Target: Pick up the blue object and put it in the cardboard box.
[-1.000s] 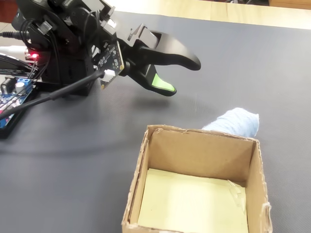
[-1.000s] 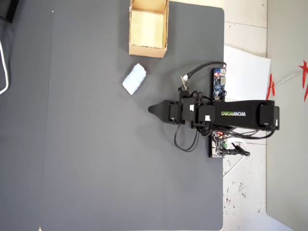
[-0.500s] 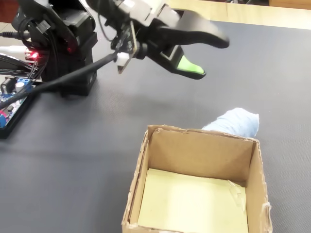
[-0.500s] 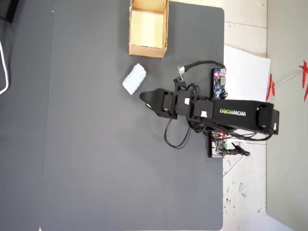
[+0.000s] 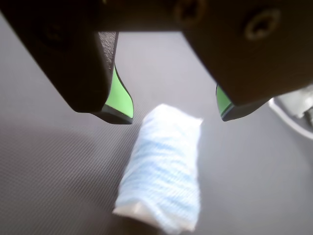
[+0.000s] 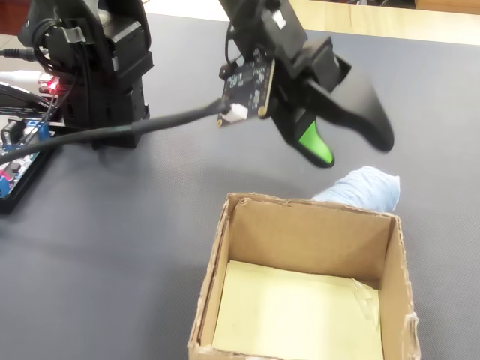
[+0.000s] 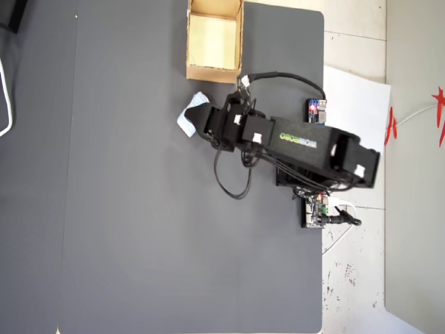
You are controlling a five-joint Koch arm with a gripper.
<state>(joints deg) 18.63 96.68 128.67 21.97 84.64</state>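
Observation:
The blue object (image 5: 164,166), a pale ribbed soft roll, lies on the dark grey mat just below my gripper (image 5: 174,116). The jaws stand wide apart, green pads (image 5: 120,100) showing on both, with nothing between them. In the fixed view the gripper (image 6: 350,148) hovers open just above the blue object (image 6: 361,187), which lies right behind the cardboard box (image 6: 300,232). The box stands open with upright flaps and a yellowish floor. From overhead the blue object (image 7: 188,115) lies a little below the box (image 7: 208,73), partly covered by the gripper (image 7: 198,120).
The arm's base (image 6: 97,67) and a circuit board (image 6: 19,161) with cables stand at the fixed view's left. A white sheet of paper (image 7: 354,90) lies beside the mat. A white cable (image 5: 293,115) shows at the wrist view's right edge.

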